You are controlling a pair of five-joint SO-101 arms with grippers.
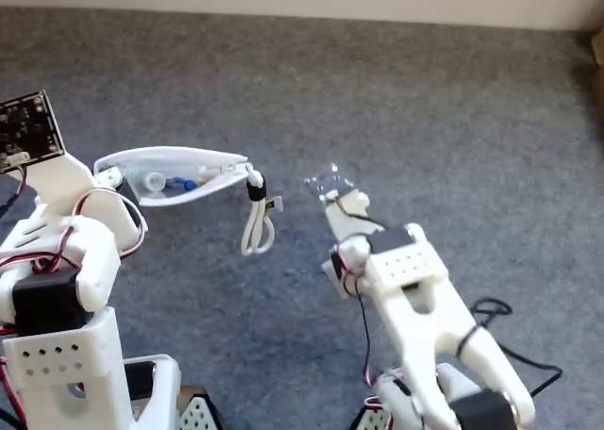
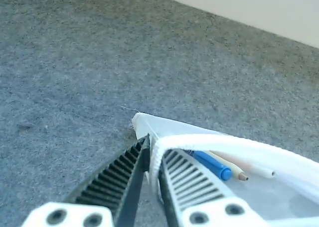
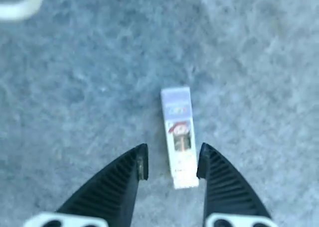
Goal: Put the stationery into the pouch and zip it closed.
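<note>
A clear white pouch (image 1: pixel 179 177) hangs open above the grey carpet with a blue pen (image 2: pixel 212 166) and pencils (image 2: pixel 249 171) inside. My left gripper (image 2: pixel 151 148) is shut on the pouch's rim at its left end (image 1: pixel 110 177). A small white rectangular eraser (image 3: pixel 178 130) with a printed sleeve lies flat on the carpet right of the pouch (image 1: pixel 330 180). My right gripper (image 3: pixel 173 162) hangs open just above it, one fingertip on each side of the eraser's near end, without touching it.
The pouch's white wrist strap (image 1: pixel 257 227) loops out from its right end toward the front, and a piece of the strap (image 3: pixel 20 3) appears in the right wrist view. Grey carpet (image 1: pixel 425 100) runs back to a pale wall. A black cable (image 1: pixel 491 312) lies beside the right arm.
</note>
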